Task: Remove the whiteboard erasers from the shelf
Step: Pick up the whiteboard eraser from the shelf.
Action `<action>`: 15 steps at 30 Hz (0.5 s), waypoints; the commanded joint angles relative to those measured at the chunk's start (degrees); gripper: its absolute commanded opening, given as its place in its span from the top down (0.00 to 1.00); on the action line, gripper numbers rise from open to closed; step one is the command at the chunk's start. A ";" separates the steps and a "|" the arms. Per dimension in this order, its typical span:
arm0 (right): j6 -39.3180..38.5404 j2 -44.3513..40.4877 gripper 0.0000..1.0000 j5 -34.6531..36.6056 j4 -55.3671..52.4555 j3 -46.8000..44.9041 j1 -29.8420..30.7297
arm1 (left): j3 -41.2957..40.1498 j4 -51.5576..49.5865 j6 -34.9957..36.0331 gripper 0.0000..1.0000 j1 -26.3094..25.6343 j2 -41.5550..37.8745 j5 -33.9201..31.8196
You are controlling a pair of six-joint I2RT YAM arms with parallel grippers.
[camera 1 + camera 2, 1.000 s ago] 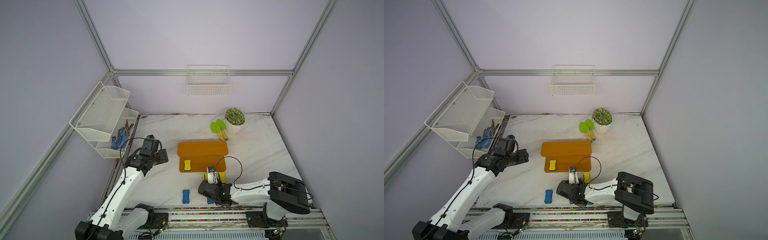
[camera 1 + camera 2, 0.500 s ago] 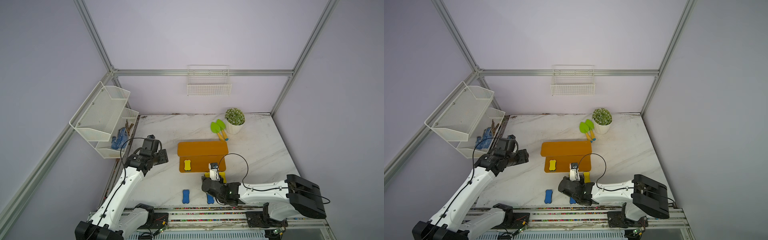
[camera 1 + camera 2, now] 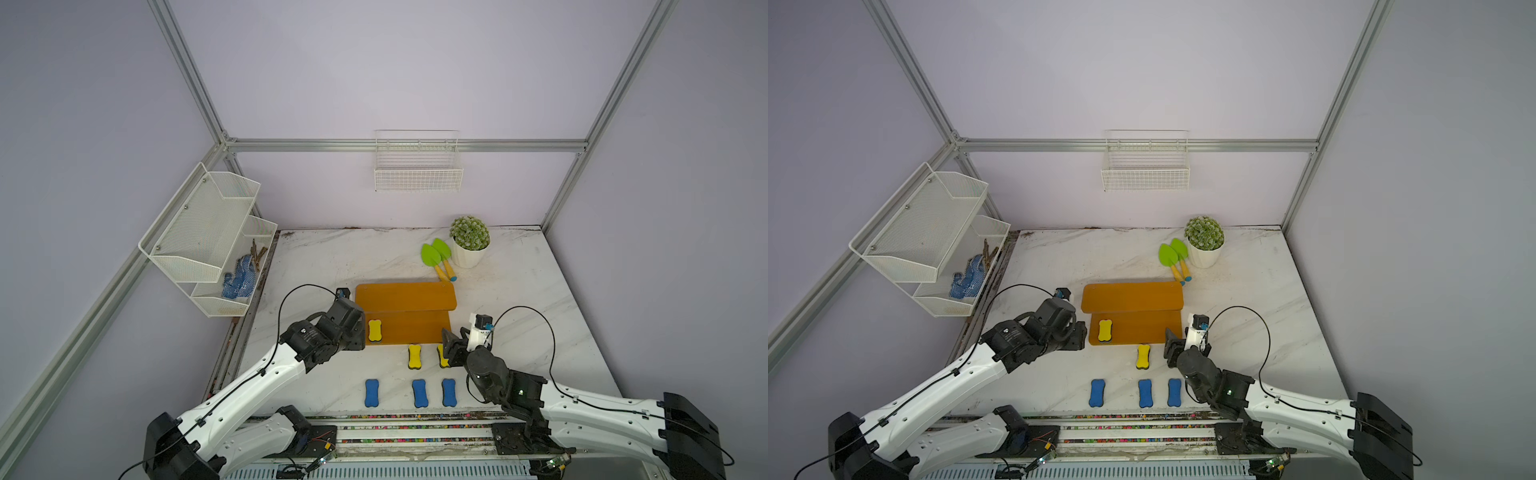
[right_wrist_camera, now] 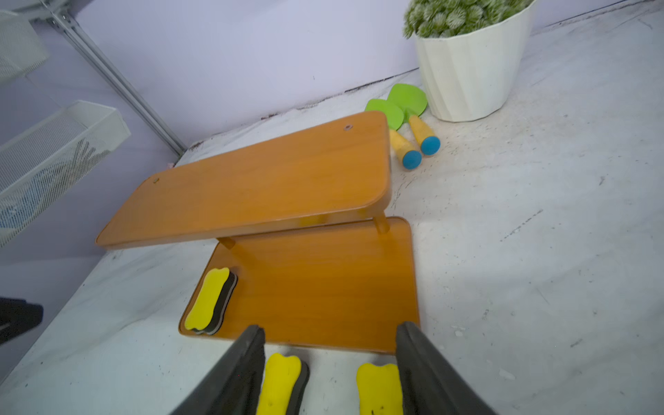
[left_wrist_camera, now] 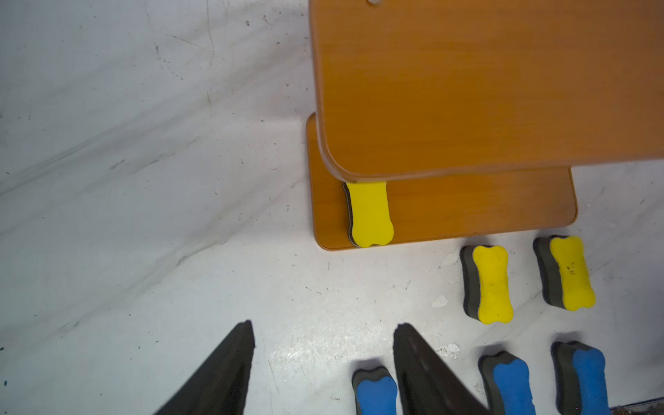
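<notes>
An orange-brown two-step shelf of flat, rounded-corner boards (image 3: 405,296) stands on the white marbled tabletop (image 3: 332,266), slightly below the centre of the frame in both top views. One yellow bone-shaped foam eraser with a dark felt underside (image 3: 375,330) lies on the lower board at its left end, its long axis pointing toward the back wall. In the left wrist view its far end is hidden under the overhang of the upper board.

Two more yellow erasers (image 5: 491,284) rest on the tabletop just in front of the lower board. In a top view the right-hand one is partly covered by the right arm. Below them, near the bottom of the frame, three blue erasers (image 3: 419,393) of the same shape lie in a row, side by side and apart.

The left gripper (image 5: 323,332) hangs just left of the lower board, near the shelved eraser but clear of it. Its dark fingers (image 5: 237,359) stand apart and hold nothing. The right gripper (image 4: 328,336) is above the two loose yellow erasers at the board's right front corner, its fingers likewise spread and empty.

A round green plant in a white ribbed pot (image 3: 469,245) and two green toy shovels (image 3: 436,254) sit right of centre. A white mesh wall rack (image 3: 199,232) hangs at the left and a white wire basket (image 3: 417,166) at the upper middle.
</notes>
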 commanded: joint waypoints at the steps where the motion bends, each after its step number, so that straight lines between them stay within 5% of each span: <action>1: -4.56 -3.19 0.37 -2.72 5.67 -2.29 -2.97 | -2.82 3.98 -7.50 0.35 -4.91 0.14 -8.25; 9: -6.40 -8.49 0.36 -5.64 4.97 -5.45 -5.94 | -11.54 20.53 -10.15 0.29 -12.18 1.58 -20.91; 12: -7.55 -9.39 0.36 -4.81 5.08 -5.89 -6.13 | -15.09 28.45 -7.76 0.23 -12.38 1.04 -20.95; 15: -10.27 -9.67 0.25 -2.91 6.34 -6.56 -6.13 | -17.03 33.35 -4.55 0.21 -12.38 0.35 -20.42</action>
